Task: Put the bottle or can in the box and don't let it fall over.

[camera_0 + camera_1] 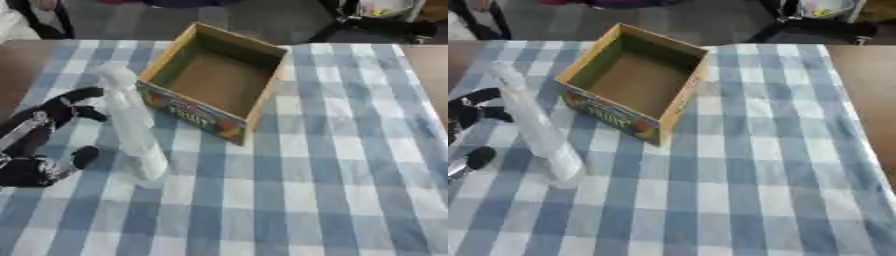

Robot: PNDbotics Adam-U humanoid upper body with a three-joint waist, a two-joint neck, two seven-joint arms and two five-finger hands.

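A tall clear plastic bottle (136, 125) with a white cap stands upright on the checked cloth, just left of the box. The open cardboard box (214, 80), with a colourful printed front, sits at the upper middle and holds nothing. My left hand (52, 140) is at the left edge, open, its black fingers and thumb spread either side of a gap facing the bottle. A finger tip (85, 156) lies a short way from the bottle's lower part, apart from it. My right hand shows in no view.
A blue and white checked cloth (306, 175) covers the table, with brown tabletop (868, 75) bare at the right and far left. Dark legs and objects stand beyond the far edge. Open cloth stretches right of the box and in front.
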